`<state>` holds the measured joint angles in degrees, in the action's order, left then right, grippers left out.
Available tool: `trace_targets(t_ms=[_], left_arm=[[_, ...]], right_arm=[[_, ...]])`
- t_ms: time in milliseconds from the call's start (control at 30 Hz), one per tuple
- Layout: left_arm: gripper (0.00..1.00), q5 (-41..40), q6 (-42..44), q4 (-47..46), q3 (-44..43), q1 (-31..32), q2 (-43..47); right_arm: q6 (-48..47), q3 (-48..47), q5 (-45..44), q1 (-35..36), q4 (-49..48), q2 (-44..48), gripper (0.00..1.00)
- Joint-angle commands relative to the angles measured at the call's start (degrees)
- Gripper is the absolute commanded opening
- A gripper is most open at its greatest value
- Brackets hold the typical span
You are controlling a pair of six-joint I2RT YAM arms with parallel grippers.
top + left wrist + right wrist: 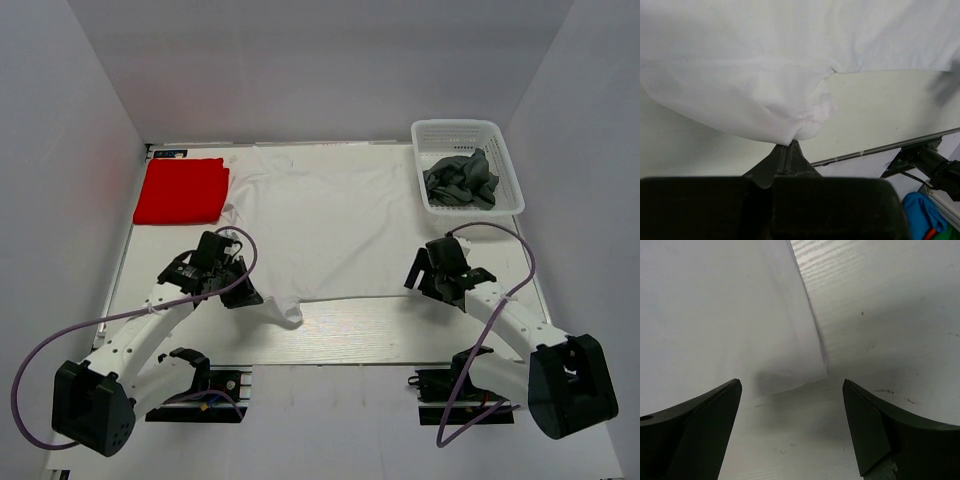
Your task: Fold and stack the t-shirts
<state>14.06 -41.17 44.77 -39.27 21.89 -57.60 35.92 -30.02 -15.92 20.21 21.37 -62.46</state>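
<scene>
Symmetry matters: with the left gripper pinched on the white t-shirt's near corner, the right gripper, fingers wide apart, should clamp its corner before both lift.

This is a robotics lab test cell: plain white panels wall in a pale surface on three sides, with two cabled robot arms bolted at its near edge.
</scene>
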Motion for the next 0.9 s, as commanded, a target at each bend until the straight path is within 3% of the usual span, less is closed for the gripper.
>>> trace_targets(t_ms=[0,233,333,433,467,867], left_arm=[[0.0,-2.6,1.3,-1.5,-1.3,0.3,3.4],[0.0,-4.4,1.3,-4.1,-0.1,0.3,4.9],[0.0,-4.4,1.3,-5.6,-0.6,0.3,4.3],[0.0,-4.4,1.9,-6.3,-1.3,0.3,3.7],[0.0,-5.6,1.9,-7.0,-1.8,0.3,3.7],[0.0,-18.7,2.9,-7.2,-12.8,-0.9,-1.4]], right_arm=[[2.0,1.3,-0.8,-0.5,0.1,0.1,0.87],[2.3,1.5,-1.9,-1.0,-3.2,-5.0,0.58],[2.8,1.9,-3.3,-1.3,-3.5,-5.6,0.24],[2.1,2.4,-3.5,-1.3,-5.2,-4.7,0.13],[1.9,2.2,-3.5,-1.3,-5.7,-4.2,0.0],[-3.0,-6.3,-1.3,-1.1,-3.9,-3.5,0.0]])
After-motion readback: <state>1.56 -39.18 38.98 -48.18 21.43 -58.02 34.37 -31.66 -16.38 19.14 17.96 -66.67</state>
